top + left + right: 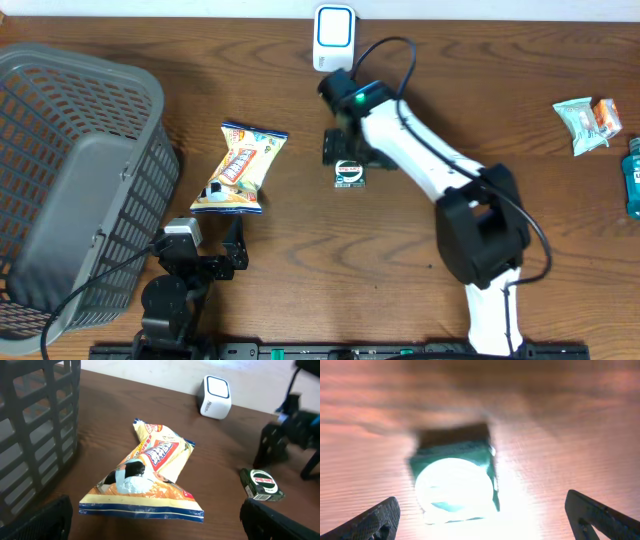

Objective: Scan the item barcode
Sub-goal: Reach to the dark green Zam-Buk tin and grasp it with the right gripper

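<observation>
- The counter (300,280) carries everything; no item is in the air, so nothing is being shown to the scanner right now.
- The grey basket (80,60) stands at the left edge. Nothing shows inside it, which suggests no item has been dropped there.
- The right arm (430,165) reaches across to the middle of the counter. The right fingers (375,520) stand wide apart and hold nothing.
- The left fingers (45,520) are also wide apart and empty, raised at the near edge, pointing toward the snack bag.
- The snack bag (240,168) lies flat between basket and right arm, touched by neither.
- The white scanner (333,35) stands upright at the far edge.
- Some packets (588,122) and a blue bottle (633,178) wait well apart at the right.
- The small green box (349,173) lies on the counter directly beneath the open right fingers, near the scanner but not at its face. Glare washes out its top, so no barcode can be made out.
- My reading: the scan cannot be confirmed; the box would need gripping, lifting and turning toward the scanner.
</observation>
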